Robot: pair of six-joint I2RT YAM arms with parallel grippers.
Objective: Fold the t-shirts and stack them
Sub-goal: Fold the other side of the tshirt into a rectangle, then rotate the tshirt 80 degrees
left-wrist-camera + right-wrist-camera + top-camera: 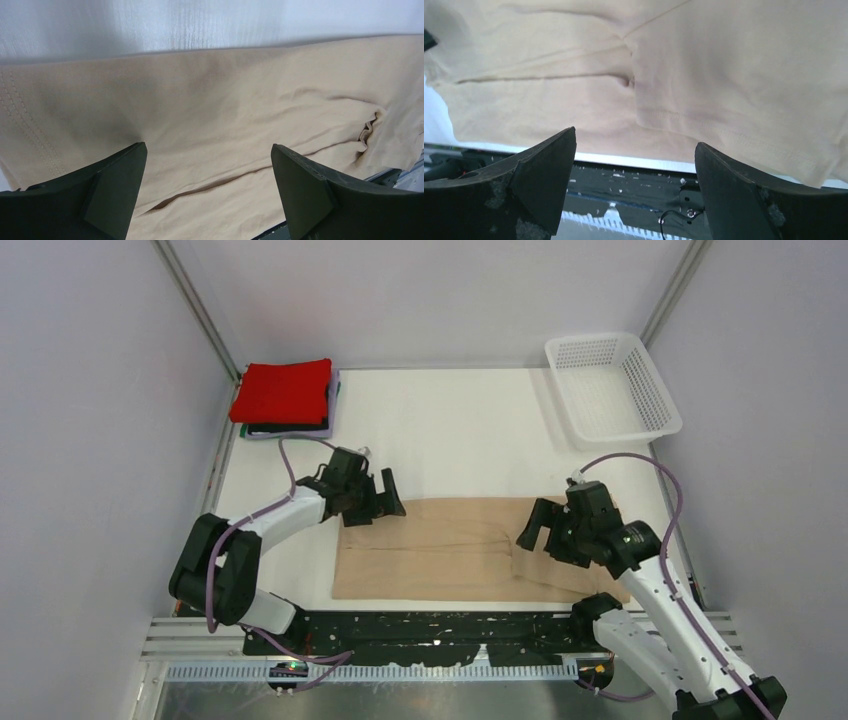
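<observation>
While both arms hang over the beige t-shirt (440, 552), neither grips it. The left gripper (384, 506) is spread wide and holds nothing, just above the shirt's far left corner. In the left wrist view its fingers (117, 187) frame bare cloth with a stitched hem at the left and a small bunched wrinkle at the right. The right gripper (534, 537) is also spread wide and holds nothing, over the shirt's right part where the sleeve seam runs. In the right wrist view its fingers (729, 185) sit above the shirt's near edge.

The shirt lies flat on the white table (450, 430), long side left to right, with its near edge by the arm bases and some creases across the middle. Beyond the shirt's far left corner, well apart, is a folded stack with the red t-shirt (283, 390) on top, a black t-shirt (288, 426) under it, a lavender t-shirt (262, 436) below that and a green one at the bottom. Beyond the shirt's far right corner stands a white mesh basket (640, 390).
</observation>
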